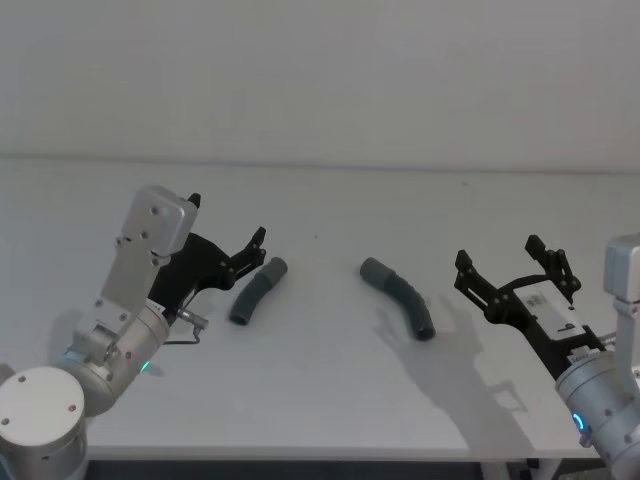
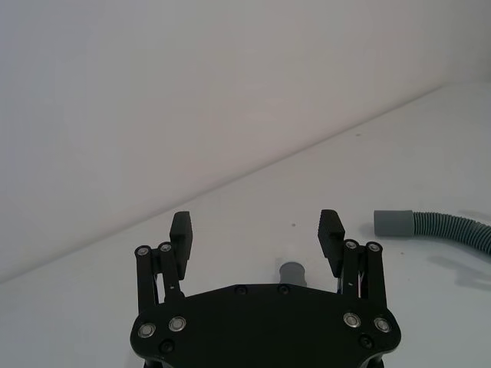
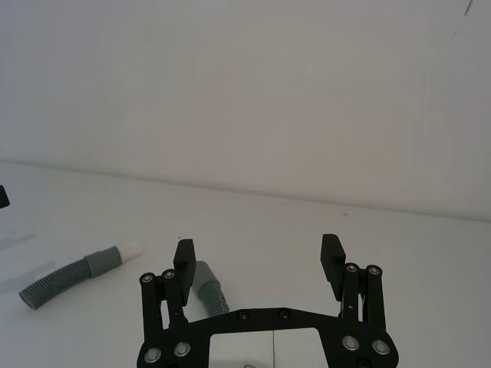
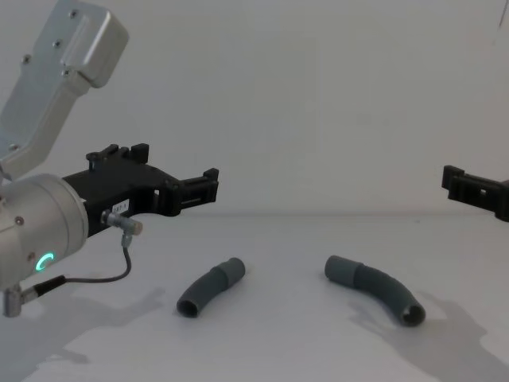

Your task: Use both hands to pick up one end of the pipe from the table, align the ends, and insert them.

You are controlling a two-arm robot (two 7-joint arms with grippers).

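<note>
Both hose pieces lie loose on the white table (image 1: 320,400), well apart, with their smooth collars turned towards each other and their open ribbed ends pointing outward and nearer the robot. The left gripper (image 2: 255,230) hangs just above and beside the shorter hose piece (image 1: 257,290), its fingers spread wide with nothing between them. Its wrist view looks down onto that piece's collar (image 2: 291,272). The right gripper (image 3: 258,249) is likewise spread wide and empty, off to the right of the longer hose piece (image 1: 400,295) and clear of it. From where I stand, the pickup looks like the risky part. Each piece is a curved tube resting on its bend, so a finger that lands off-centre could roll or spin it and swing the collar away from its mate. Pinching on a collar itself would cover the very surface that has to slide in or over. Gripping far back on the ribs might let the soft hose droop, so the ends would meet at an angle. The shorter piece's collar could then catch on the rim of the longer piece's collar (image 1: 373,270) instead of entering. Coming down too low could jam the fingertips into the tabletop.
</note>
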